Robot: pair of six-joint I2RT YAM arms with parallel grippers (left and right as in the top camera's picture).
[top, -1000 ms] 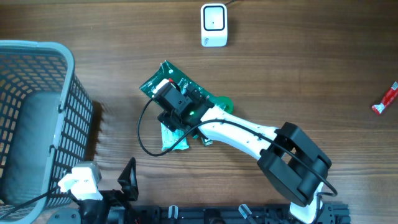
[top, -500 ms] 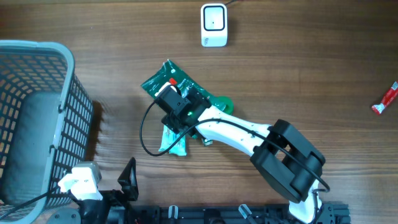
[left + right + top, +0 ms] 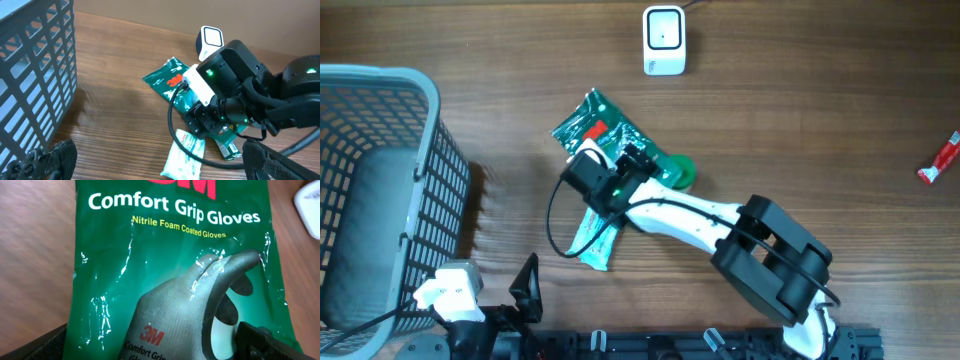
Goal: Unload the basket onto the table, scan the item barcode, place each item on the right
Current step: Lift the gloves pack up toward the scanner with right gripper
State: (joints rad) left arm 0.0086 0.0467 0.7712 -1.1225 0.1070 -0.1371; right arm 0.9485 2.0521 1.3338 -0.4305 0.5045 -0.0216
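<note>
Over the green glove packet (image 3: 592, 122) on the tabletop (image 3: 820, 80), the right gripper (image 3: 635, 160) is hanging, jaws apart; well below-left of the packet, the left gripper (image 3: 495, 295) is sitting, jaws apart.

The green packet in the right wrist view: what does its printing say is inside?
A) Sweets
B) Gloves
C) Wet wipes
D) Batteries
B: the green packet carries the words "Comfort Grip Gloves" and, below them, "Nitrile Foam Coated Gloves".
</note>
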